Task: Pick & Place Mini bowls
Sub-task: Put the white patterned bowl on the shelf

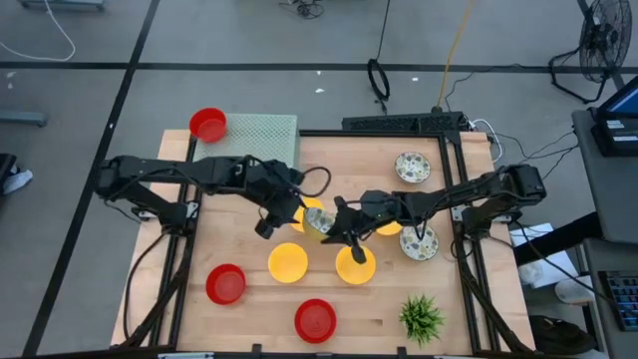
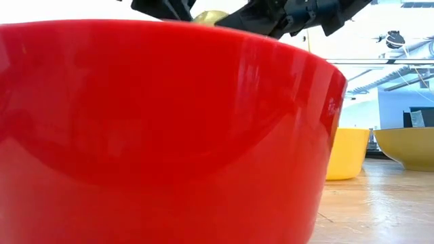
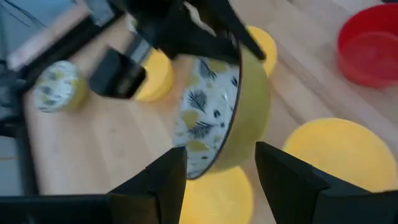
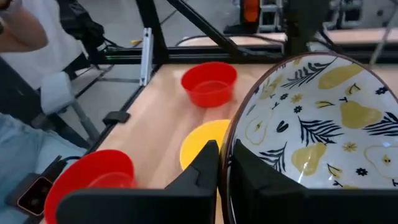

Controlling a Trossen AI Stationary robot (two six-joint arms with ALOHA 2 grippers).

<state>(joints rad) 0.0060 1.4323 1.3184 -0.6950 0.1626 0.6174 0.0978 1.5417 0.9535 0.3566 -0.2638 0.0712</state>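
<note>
A patterned mini bowl, white inside with yellow and dark leaf prints and olive outside, hangs tipped on its side above the table's middle, between both grippers. My right gripper is shut on it. My left gripper is open, one finger on each side of the bowl's lower part. Two more patterned bowls sit on the table's right. Yellow bowls and red bowls stand toward the near side. My right gripper pinches the bowl's rim, one finger inside the bowl and one outside. The bowl is lifted clear of the table and tipped on its side. My left gripper: I cannot tell whether its open fingers touch the bowl's wall.
Another red bowl sits on the corner of a green mat at the table's far left corner. Partly hidden yellow bowls lie under the grippers. A small green plant stands near right. A red bowl fills the low view.
</note>
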